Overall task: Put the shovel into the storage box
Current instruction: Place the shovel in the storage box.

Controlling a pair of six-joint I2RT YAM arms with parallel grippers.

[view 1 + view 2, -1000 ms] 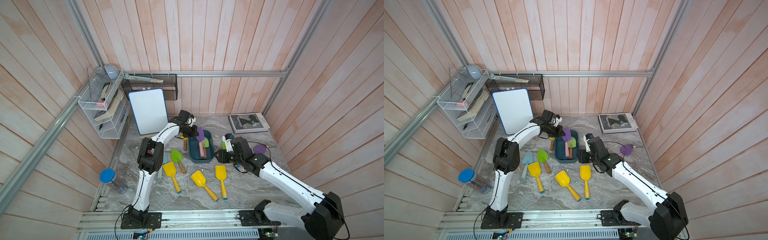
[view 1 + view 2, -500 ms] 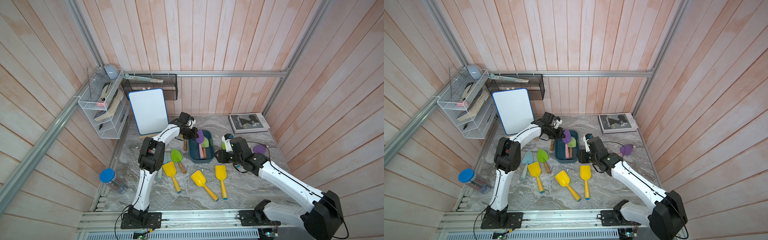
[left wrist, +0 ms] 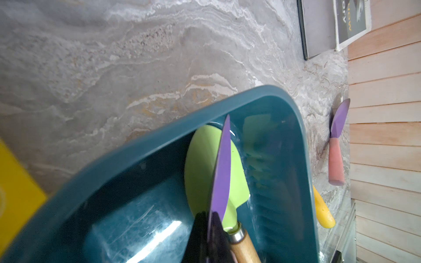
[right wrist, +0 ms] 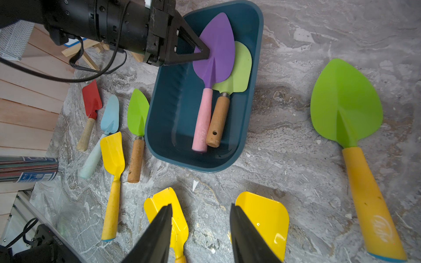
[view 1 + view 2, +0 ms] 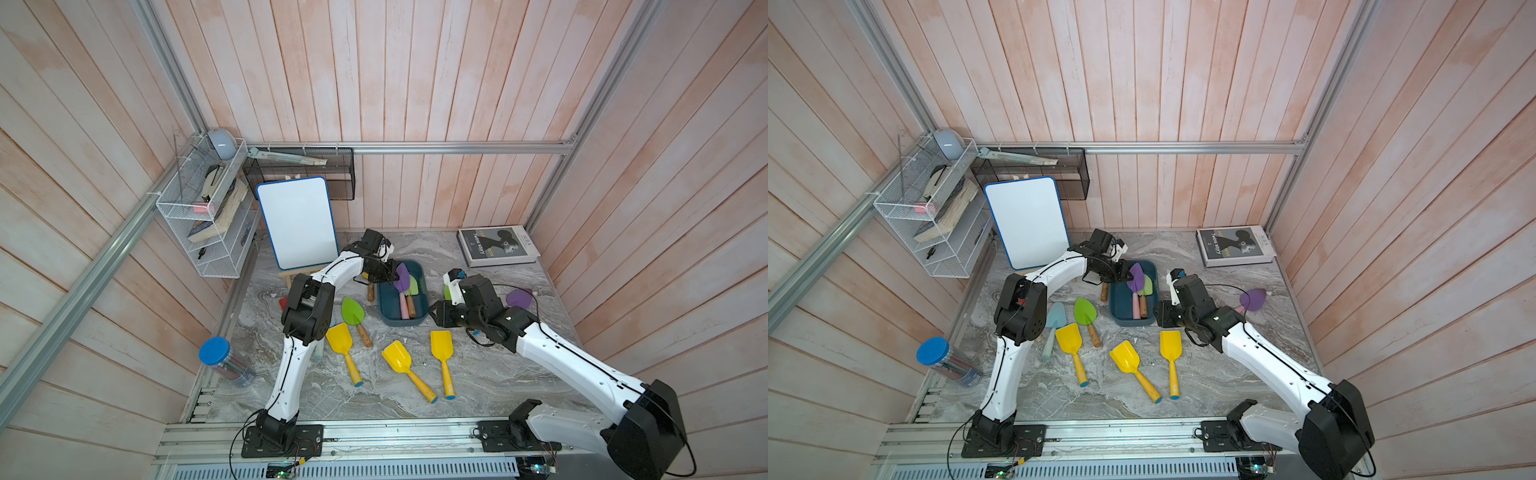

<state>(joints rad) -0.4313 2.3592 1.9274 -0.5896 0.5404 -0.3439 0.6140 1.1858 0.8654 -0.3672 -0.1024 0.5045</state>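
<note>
A purple shovel (image 5: 401, 278) (image 4: 216, 47) with a pink handle lies slanted in the dark teal storage box (image 5: 420, 319) (image 5: 1118, 320) (image 4: 256, 68). Its handle end rests on the box floor, and its blade lies over a light green shovel (image 4: 241, 68) (image 3: 200, 159). My left gripper (image 5: 388, 274) (image 5: 1123, 276) (image 3: 210, 215) (image 4: 202, 53) is shut on the side edge of the purple blade (image 3: 222, 173), above the box's far end. My right gripper (image 5: 436, 313) (image 5: 1160, 318) (image 4: 200, 207) hangs open and empty over the table beside the box's near corner, above two yellow shovels (image 4: 264, 218).
Three yellow shovels (image 5: 442, 357), a green one (image 5: 353, 311), a light blue one (image 5: 1054, 320) and a red one (image 4: 92, 98) lie in front and left of the box. A large green shovel (image 4: 346, 107) and a second purple one (image 5: 519, 297) lie to its right. A whiteboard (image 5: 297, 222) and book (image 5: 496, 245) are at the back.
My left gripper has come slightly nearer and lower with the purple shovel, settling it deeper into the box. The right arm has barely moved.
</note>
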